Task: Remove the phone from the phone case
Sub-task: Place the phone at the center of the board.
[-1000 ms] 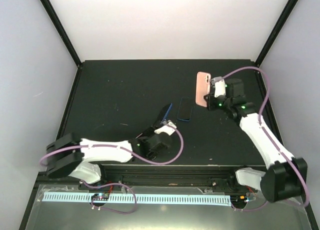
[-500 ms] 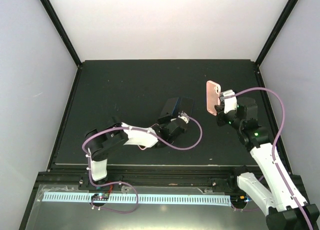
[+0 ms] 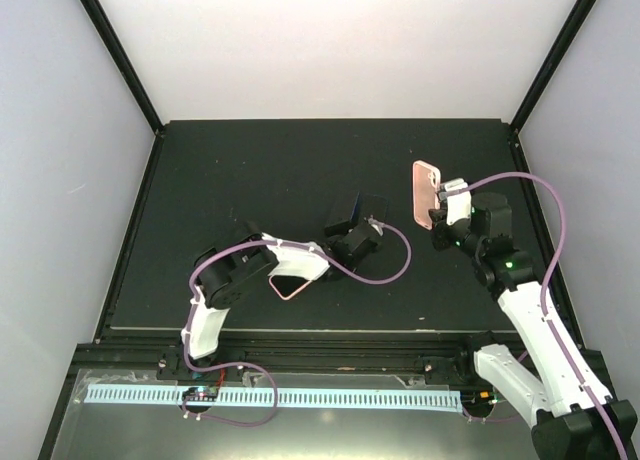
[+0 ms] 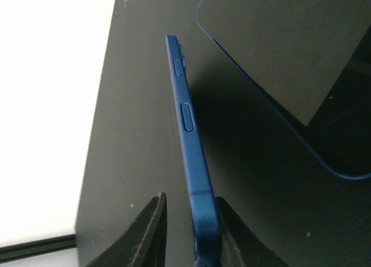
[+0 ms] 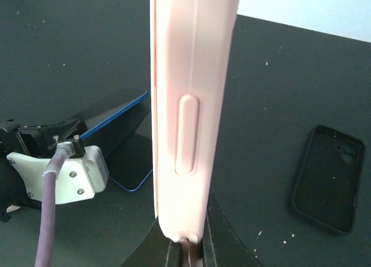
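Observation:
My right gripper (image 3: pixel 432 218) is shut on the bottom end of a pink phone case (image 3: pixel 426 190) and holds it upright above the table. In the right wrist view the case (image 5: pixel 194 104) stands on edge between my right gripper's (image 5: pixel 188 232) fingers. My left gripper (image 3: pixel 345 228) is at one end of a blue phone (image 3: pixel 342 210) that stands tilted on its long edge. In the left wrist view the phone (image 4: pixel 188 116) lies against the right finger of my left gripper (image 4: pixel 191 197). A gap shows at the left finger.
A second blue-rimmed phone (image 3: pixel 375 208) lies flat just right of the tilted one, also in the left wrist view (image 4: pixel 272 52). A black case (image 5: pixel 327 177) lies flat to the right of the pink case. A pink-rimmed flat thing (image 3: pixel 290 285) lies partly under my left forearm.
My left arm swung its elbow forward and kept the blue phone beside the flat phone. My right arm drew the pink case right and nearer. The pink-rimmed thing came into view.

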Available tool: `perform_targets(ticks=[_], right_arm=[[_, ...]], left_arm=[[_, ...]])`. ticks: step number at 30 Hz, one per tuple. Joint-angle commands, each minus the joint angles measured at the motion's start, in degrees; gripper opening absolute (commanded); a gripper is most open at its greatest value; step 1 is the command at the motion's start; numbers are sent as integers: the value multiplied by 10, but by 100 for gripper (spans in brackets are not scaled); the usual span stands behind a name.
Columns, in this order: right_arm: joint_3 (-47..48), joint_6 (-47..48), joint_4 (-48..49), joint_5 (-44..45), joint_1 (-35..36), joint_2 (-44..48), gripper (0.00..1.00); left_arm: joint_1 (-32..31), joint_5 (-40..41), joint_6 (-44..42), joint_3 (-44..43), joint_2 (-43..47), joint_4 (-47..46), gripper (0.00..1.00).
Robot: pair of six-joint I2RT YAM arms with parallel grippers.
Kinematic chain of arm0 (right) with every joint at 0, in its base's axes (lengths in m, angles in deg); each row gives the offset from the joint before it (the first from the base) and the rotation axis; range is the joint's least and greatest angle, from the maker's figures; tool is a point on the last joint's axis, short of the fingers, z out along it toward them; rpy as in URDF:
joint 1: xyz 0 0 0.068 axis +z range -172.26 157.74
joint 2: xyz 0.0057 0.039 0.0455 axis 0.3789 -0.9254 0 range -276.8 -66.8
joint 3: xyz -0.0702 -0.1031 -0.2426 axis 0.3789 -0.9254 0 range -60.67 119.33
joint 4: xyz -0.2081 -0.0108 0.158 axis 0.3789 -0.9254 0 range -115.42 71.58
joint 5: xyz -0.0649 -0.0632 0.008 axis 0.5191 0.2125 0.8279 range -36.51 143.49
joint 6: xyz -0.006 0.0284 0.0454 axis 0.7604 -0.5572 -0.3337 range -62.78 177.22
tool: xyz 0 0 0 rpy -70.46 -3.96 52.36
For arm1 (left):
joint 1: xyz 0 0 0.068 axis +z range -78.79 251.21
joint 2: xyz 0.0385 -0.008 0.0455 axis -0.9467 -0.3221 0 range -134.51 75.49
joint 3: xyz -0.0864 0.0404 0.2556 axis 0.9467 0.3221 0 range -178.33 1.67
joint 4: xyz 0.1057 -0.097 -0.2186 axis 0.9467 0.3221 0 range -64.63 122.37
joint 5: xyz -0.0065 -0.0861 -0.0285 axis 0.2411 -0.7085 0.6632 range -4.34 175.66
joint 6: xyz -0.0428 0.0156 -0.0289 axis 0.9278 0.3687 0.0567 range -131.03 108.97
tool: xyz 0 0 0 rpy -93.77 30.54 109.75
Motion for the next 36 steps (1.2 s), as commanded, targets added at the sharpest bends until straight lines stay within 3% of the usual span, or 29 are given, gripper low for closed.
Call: perform_targets(ticks=[1,5,17,26,31,36], right_arm=[[-1,3,22,1,-3,-9,1],[-2,5,24,4,-3,-10,1],[-5,7,28,13,-3,-24,1],[47,29,-7,19,-27,-76,1],[124,48,-82,-77,-86,-194,1],[214,67,-162,-159,-134,-340,1]], left_arm=[[5,-10,19,-29,-13,42,29],[6,-18,58,-27,11,78,46],[15,-134,178,-45,108,205,68],[16,-241,295,1,242,291,72],[18,-377,352,96,363,286,70],[19,-452,409,164,441,285,69]])
